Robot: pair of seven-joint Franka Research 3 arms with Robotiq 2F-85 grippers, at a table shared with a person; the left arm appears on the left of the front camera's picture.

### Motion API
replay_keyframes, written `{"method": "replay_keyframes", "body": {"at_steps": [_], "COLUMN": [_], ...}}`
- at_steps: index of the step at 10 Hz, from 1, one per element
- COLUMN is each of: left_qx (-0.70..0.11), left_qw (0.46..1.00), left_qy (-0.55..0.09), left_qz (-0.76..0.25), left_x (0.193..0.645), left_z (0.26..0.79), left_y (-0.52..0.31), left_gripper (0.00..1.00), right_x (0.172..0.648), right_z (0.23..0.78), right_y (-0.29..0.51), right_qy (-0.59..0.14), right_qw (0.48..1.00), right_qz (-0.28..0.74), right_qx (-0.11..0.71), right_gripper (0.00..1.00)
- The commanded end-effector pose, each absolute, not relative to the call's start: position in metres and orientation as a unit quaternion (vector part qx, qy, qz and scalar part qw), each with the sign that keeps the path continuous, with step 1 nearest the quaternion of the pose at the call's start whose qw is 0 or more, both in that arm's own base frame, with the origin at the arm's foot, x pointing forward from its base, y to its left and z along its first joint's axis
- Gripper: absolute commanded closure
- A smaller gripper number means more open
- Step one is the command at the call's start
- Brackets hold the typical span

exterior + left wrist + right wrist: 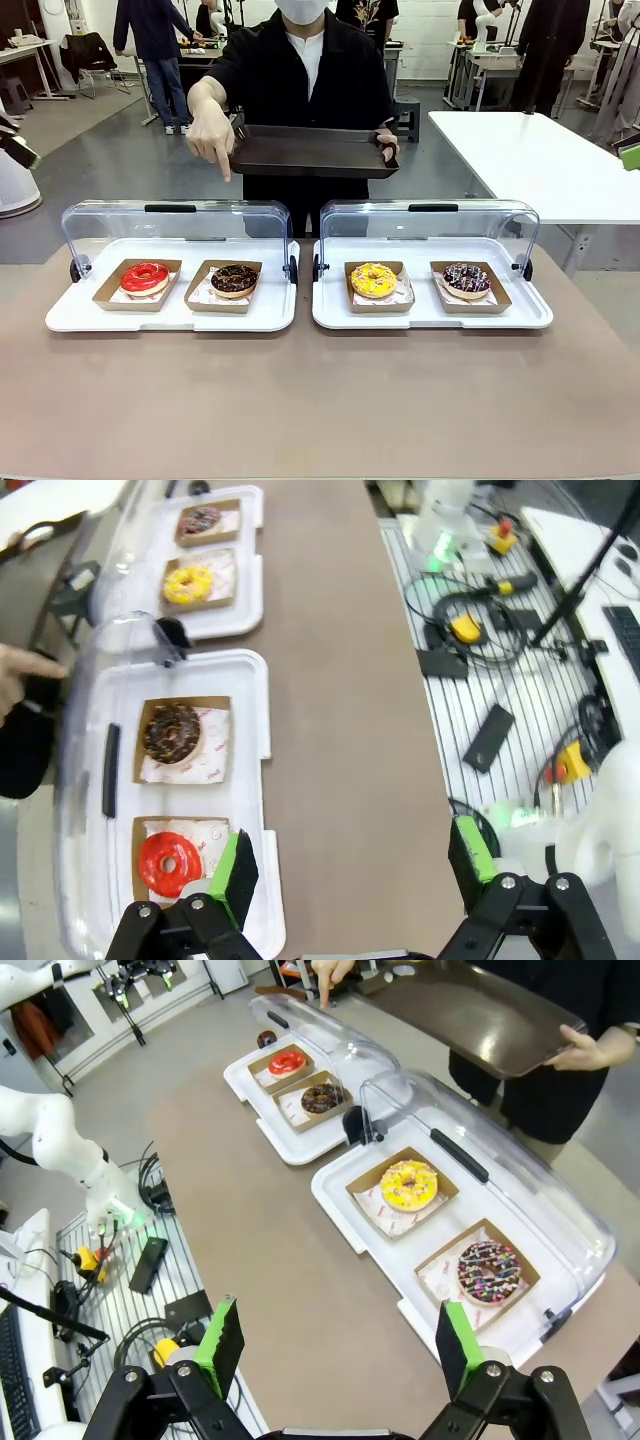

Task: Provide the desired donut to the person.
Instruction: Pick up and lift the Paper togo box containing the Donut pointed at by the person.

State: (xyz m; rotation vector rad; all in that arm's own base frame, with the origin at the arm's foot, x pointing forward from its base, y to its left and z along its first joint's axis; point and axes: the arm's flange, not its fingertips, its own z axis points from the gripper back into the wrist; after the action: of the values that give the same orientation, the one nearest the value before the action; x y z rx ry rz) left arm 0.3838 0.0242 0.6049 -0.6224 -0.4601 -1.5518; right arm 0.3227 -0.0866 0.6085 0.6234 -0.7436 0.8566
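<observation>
while no donut is out of its tray yet, the matte brown table bears two white plastic trays with clear domed lids; the person holds a flat dark serving tray and a hand points toward, i judge, the glossy round chocolate donut in its cardboard boat on the left tray; picking and handover remain; left gripper and right gripper gape empty.
</observation>
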Motion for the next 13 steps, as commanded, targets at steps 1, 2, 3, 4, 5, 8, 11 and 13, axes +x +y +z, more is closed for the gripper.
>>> {"method": "replay_keyframes", "body": {"at_steps": [1,2,3,4,5,8,11,13], "left_qx": [-0.203,-0.176,-0.155,-0.132,-0.124,-0.078,-0.004,0.041], "left_qw": [0.624,0.607,0.595,0.588,0.586,0.61,0.621,0.612], "left_qy": [-0.105,-0.061,-0.034,-0.015,0.001,-0.027,-0.06,-0.05], "left_qz": [-0.747,-0.773,-0.788,-0.798,-0.801,-0.788,-0.782,-0.788], "left_x": [0.407,0.415,0.421,0.428,0.433,0.438,0.439,0.443], "left_z": [0.608,0.594,0.578,0.56,0.541,0.472,0.42,0.403], "left_y": [-0.03,-0.066,-0.096,-0.121,-0.142,-0.184,-0.195,-0.199], "left_gripper": [0.0,0.0,0.0,0.0,0.0,0.0,0.0,0.0], "right_x": [0.327,0.327,0.327,0.327,0.327,0.327,0.327,0.327], "right_z": [0.609,0.609,0.609,0.609,0.609,0.609,0.609,0.609], "right_y": [-0.086,-0.086,-0.086,-0.086,-0.086,-0.086,-0.086,-0.086], "right_qy": [-0.355,-0.355,-0.355,-0.355,-0.355,-0.355,-0.355,-0.355], "right_qw": [0.788,0.788,0.788,0.788,0.788,0.788,0.788,0.788], "right_qz": [0.404,0.404,0.404,0.404,0.404,0.404,0.404,0.404], "right_qx": [0.299,0.299,0.299,0.299,0.299,0.299,0.299,0.299], "right_gripper": [0.0,0.0,0.0,0.0,0.0,0.0,0.0,0.0]}}
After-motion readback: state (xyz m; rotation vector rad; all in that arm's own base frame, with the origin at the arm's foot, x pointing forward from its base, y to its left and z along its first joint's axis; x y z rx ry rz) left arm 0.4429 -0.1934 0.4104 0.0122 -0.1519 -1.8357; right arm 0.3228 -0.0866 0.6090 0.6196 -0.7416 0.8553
